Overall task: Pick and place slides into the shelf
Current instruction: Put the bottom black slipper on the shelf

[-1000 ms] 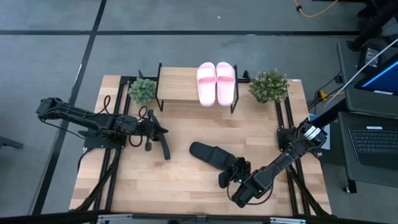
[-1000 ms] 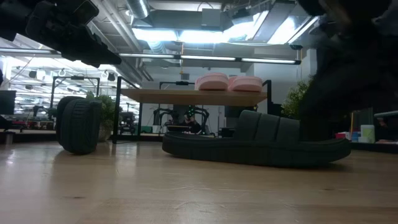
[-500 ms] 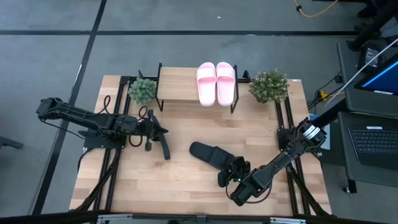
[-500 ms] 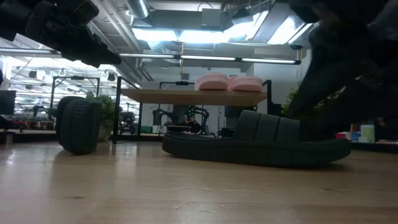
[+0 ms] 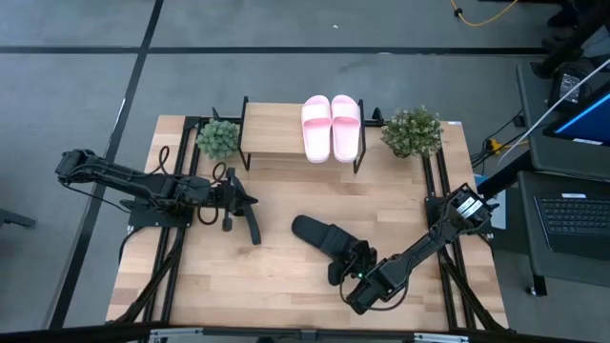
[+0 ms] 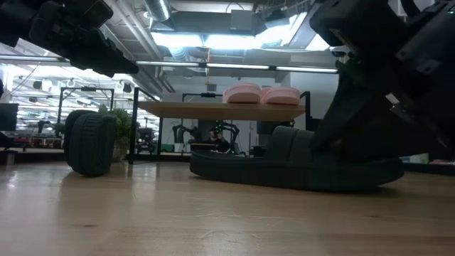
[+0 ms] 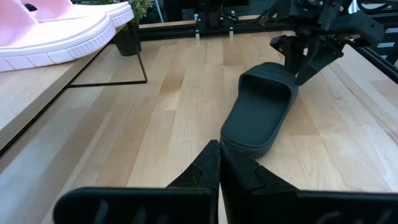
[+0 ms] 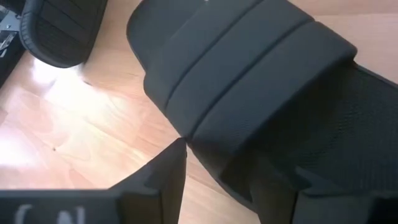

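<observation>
Two pale pink slides [image 5: 332, 127] lie side by side on the right half of the shelf [image 5: 272, 138] at the table's far edge. One black slide [image 5: 319, 234] lies flat, sole down, mid-table. My right gripper [image 8: 227, 155] is open low over its near end, one finger outside the sole's side and one over the footbed beside the strap [image 8: 242, 68]. A second black slide [image 5: 253, 227] stands on its side edge at the left. My left gripper [image 7: 217, 158] hovers shut above that one. My right gripper comes slanting down from the table's near right, its fingers [image 8: 171, 171] standing either side of the flat slide's side wall [image 8: 205, 152] by the strap. I cannot tell whether they touch it. The slide lies flat on the table.
Small potted plants [image 5: 218, 138] [image 5: 412, 131] stand at either end of the shelf. The shelf's left half [image 5: 267, 129] is bare plank. Bare tabletop [image 5: 238, 276] lies near the front edge. A laptop [image 5: 572, 214] sits beyond the table's right edge.
My right gripper has sunk and moved toward the table's left, closing in over the flat black slide's near end.
</observation>
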### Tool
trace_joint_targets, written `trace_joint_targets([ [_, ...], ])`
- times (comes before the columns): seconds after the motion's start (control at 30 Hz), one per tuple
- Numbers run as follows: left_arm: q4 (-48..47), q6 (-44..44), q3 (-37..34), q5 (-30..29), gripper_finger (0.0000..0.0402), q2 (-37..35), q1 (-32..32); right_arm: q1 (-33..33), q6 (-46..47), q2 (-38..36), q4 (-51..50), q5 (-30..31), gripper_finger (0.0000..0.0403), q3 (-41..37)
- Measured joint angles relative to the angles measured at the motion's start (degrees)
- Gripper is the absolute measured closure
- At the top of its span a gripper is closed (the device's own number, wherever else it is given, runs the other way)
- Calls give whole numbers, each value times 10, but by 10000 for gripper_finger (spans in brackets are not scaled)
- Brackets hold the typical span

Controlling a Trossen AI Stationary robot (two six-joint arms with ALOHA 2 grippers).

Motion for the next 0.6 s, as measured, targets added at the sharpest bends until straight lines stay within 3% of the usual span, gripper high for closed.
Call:
trace_joint_targets([
  [0.43,0,0,0,0,401,0,0,-11,-52,0,19,30,251,0],
  [0.53,0,1,0,0,401,0,0,-10,-70,0,19,30,281,0],
  [0.6,0,1,0,0,401,0,0,-10,-73,0,16,31,323,0],
])
